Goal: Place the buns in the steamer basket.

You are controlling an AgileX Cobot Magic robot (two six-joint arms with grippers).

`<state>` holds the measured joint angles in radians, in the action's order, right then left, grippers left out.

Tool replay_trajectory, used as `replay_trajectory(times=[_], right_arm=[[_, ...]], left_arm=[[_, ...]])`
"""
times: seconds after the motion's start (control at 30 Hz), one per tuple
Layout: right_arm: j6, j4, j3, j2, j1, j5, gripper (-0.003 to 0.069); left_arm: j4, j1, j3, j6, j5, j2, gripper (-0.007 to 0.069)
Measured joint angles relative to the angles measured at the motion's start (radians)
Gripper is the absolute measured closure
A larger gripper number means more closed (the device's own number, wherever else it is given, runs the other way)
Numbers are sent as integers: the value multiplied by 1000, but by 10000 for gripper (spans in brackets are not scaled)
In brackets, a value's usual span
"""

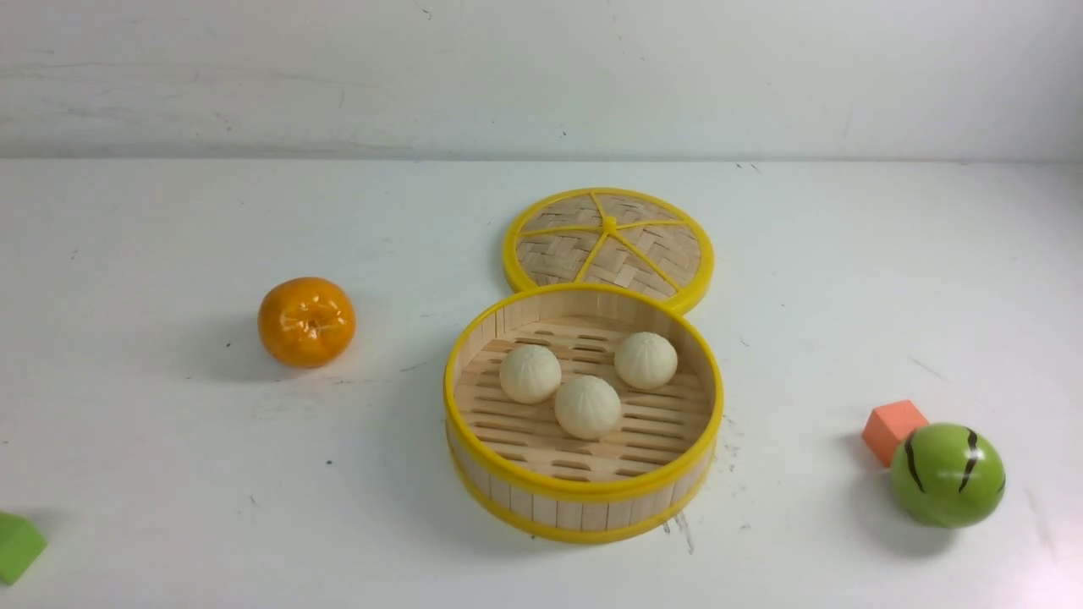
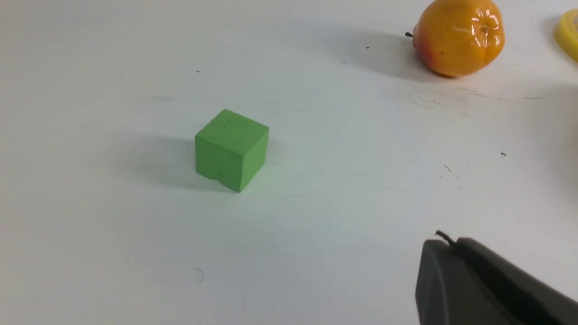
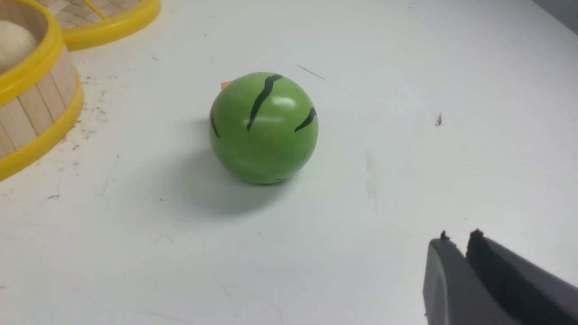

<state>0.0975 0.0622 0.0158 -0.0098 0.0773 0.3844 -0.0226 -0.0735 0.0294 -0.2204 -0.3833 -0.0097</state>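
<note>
front view is showing all three buns (image 1: 587,406) sitting inside the basket (image 1: 584,491), so nothing is lying out for either arm to fetch. the left gripper (image 2: 445,246) and right gripper (image 3: 456,243) are hanging, the left with jaws pressed together and the right with jaws slightly open, well apart from it.

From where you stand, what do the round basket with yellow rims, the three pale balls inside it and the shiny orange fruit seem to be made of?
The round basket with yellow rims looks like pale bamboo or wood: visible grain, separate wall strips, slatted floor; its rims look like smooth plastic. The three pale balls are matte with faint pleats, possibly foam or rubber. The shiny orange fruit shows hard glossy highlights, likely plastic.
</note>
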Motion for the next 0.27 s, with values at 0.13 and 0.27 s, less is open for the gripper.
replay_trajectory(times=[0.13,0.27], right_arm=[[0,0,0,0,0,0,584],[0,0,0,0,0,0,578]], left_arm=[[0,0,0,0,0,0,620],[0,0,0,0,0,0,617]])
